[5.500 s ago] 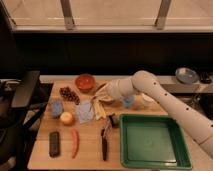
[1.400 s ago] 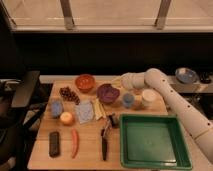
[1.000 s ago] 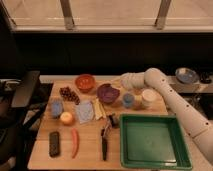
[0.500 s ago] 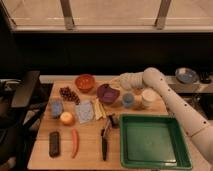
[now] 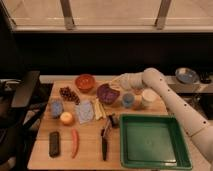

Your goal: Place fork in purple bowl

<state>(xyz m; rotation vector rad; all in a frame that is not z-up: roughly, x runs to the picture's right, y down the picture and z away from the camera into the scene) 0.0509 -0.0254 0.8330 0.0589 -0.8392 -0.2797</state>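
Lately the white arm (image 5: 170, 97) has drawn back from the middle of the wooden table (image 5: 40, 155), past the square green plastic tray (image 5: 155, 139), leaving the round, glossy purple bowl (image 5: 106, 93) uncovered. The gripper (image 5: 118, 82) now hovers just behind the bowl's rim; its grip cannot be told. The fork cannot be made out for sure. A pale glint inside the bowl suggests it may already be delivered.
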